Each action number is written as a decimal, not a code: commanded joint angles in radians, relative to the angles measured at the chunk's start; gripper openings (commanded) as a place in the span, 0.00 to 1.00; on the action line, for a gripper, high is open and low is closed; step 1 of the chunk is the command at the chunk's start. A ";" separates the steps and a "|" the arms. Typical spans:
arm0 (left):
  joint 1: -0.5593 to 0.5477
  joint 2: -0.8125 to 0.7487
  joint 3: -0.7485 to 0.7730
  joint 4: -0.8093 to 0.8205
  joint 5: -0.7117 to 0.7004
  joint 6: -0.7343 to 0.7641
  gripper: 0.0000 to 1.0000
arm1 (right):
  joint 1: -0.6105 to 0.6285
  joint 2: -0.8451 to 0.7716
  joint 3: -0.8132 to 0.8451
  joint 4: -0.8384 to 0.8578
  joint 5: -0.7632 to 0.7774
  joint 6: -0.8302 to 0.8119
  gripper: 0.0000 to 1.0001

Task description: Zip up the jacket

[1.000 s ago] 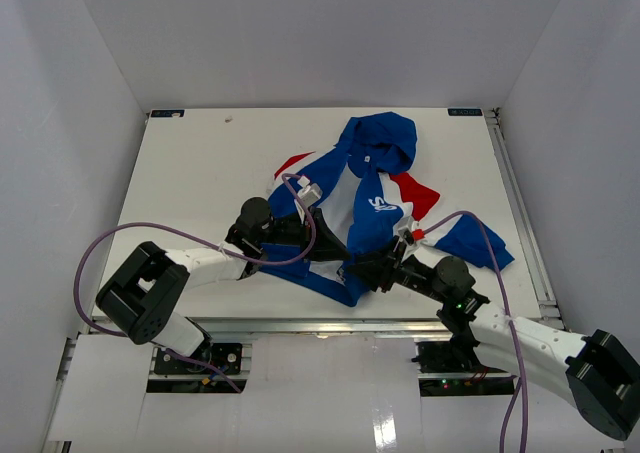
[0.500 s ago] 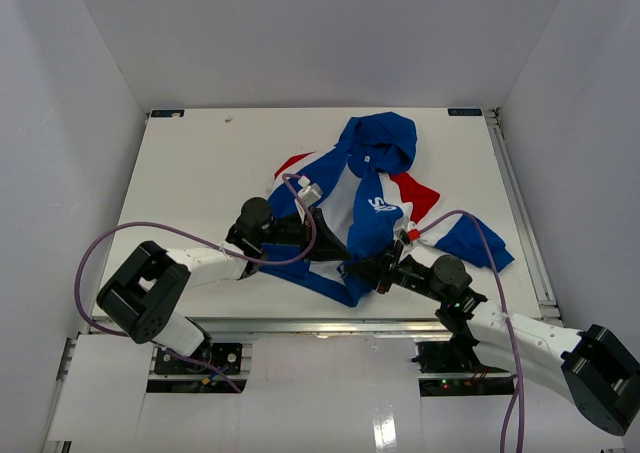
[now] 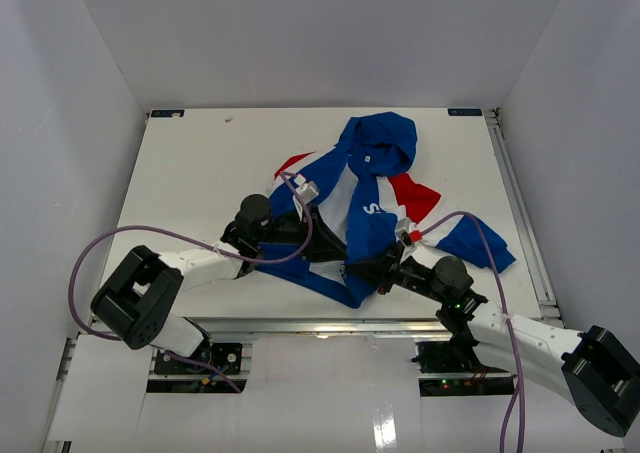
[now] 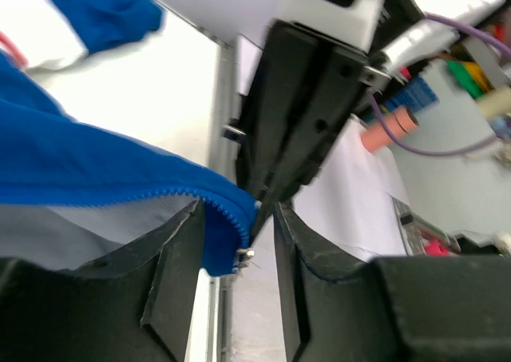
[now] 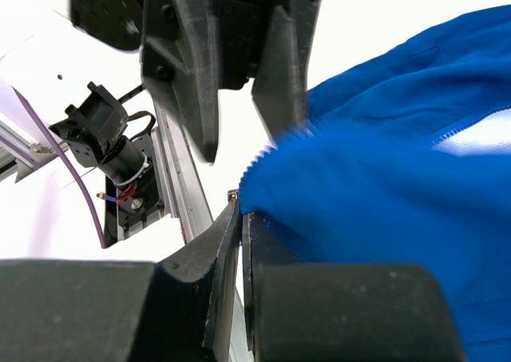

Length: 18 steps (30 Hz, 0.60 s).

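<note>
At the near middle of the tabletop [image 3: 200,173] the jacket [image 3: 368,231] lies open-fronted, hood [image 3: 385,138] away from you and hem [image 3: 330,285] toward the bases, unzipped, with both sets of fingers meeting at the bottom of the front opening. The right fingers [image 5: 263,290] are closed to a sliver on a blue corner of the hem, with a short run of teeth showing just above the pinch. The left fingers [image 4: 172,274] stand partly apart with nothing held between them. The zip teeth [image 4: 144,198] run into the right fingers' pinch and a small metal piece [image 4: 243,255] sits at their tip; the left fingers have no hold on the cloth. The step in hand appears to be mating the two zip ends. Close the left fingers on the cloth just behind the other zip end, not on the teeth. Keep both edges taut and level, and bring the ends together squarely before any pull toward the hood. A skewed entry is likely to jam. The left arm [image 3: 200,263] lies low and stretched across to the right. The right arm [image 3: 500,323] reaches in low from the right, its wrist turned inward, and the two fingertips are nearly touching.
</note>
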 commanded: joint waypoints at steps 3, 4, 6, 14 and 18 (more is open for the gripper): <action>0.027 -0.197 0.088 -0.545 -0.314 0.315 0.54 | -0.005 -0.012 -0.003 0.059 0.001 -0.017 0.08; 0.027 -0.214 0.100 -0.619 -0.386 0.333 0.54 | -0.005 -0.017 -0.007 0.060 0.005 -0.016 0.08; 0.027 -0.241 0.120 -0.761 -0.539 0.346 0.54 | -0.005 -0.032 -0.013 0.051 0.023 -0.016 0.08; -0.004 -0.141 0.118 -1.011 -0.713 0.343 0.51 | -0.004 -0.100 -0.038 0.015 0.079 -0.016 0.08; -0.052 -0.084 0.139 -1.110 -0.887 0.339 0.51 | -0.006 -0.113 -0.042 0.006 0.077 -0.018 0.08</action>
